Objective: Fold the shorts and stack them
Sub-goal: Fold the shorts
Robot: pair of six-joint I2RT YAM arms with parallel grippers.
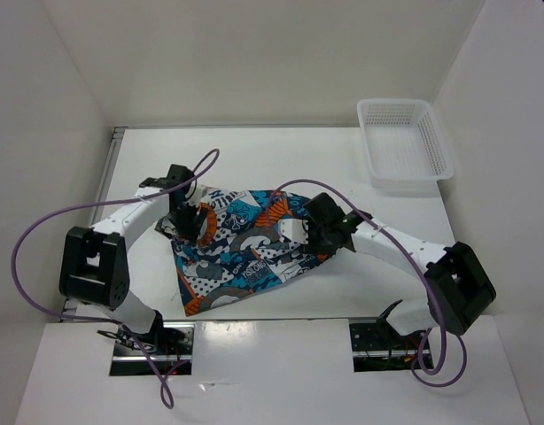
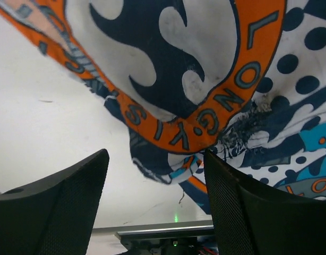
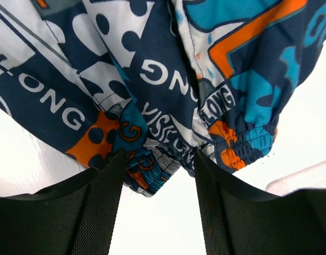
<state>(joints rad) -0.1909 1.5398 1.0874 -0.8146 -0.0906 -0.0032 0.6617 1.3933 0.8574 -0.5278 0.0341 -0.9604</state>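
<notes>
Got the left hand (image 2: 155,159) spread apart at the orange edge of the shorts (image 2: 205,79), gripping nothing. Same for the right hand (image 3: 159,154), parted right by the elastic waistband. Got the shorts lying rumpled mid desk (image 1: 299,159) between both hands, basket (image 1: 403,182) off at the far right corner.

White plastic mesh basket (image 1: 403,179), at far right corner of white table (image 1: 281,159); white walls (image 1: 254,62) around

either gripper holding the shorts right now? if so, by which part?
Nothing is held. The left gripper and the right gripper both have their jaws apart at the shorts, with no fabric pinched between them.
</notes>
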